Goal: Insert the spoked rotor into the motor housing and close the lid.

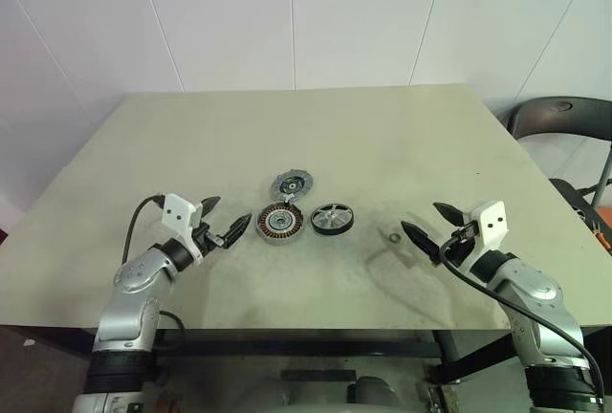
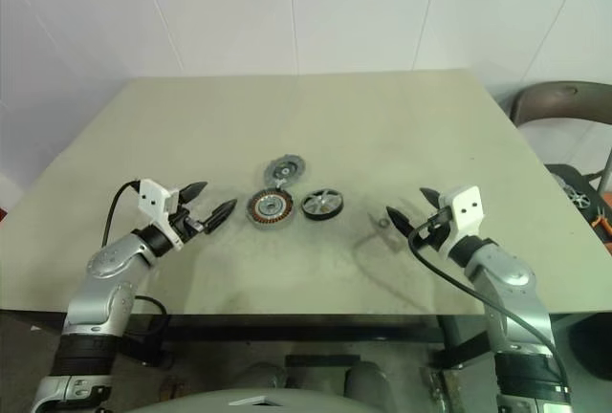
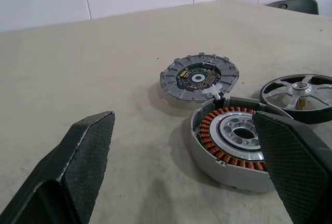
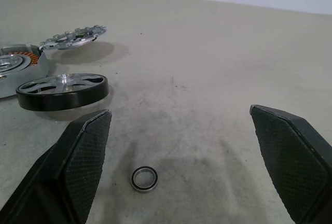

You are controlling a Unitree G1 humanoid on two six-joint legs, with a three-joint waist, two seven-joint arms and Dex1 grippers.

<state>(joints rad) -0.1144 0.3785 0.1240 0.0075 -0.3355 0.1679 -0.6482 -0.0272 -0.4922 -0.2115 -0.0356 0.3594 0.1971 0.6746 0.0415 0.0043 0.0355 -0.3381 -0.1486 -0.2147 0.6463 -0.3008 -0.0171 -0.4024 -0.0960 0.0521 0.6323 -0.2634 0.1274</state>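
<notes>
Picking up the spoked rotor [image 1: 332, 219] first calls for a grip across its black rim, kept level. It lies mid-table [image 1: 191, 145], touching nothing, at 3 o'clock of the motor housing [image 1: 280, 223]; lid [image 1: 292, 184] at 12. Both left gripper [image 1: 222, 222] and right gripper [image 1: 428, 228] have fingers wide, empty; rotor lies between them, nearer the right.
</notes>
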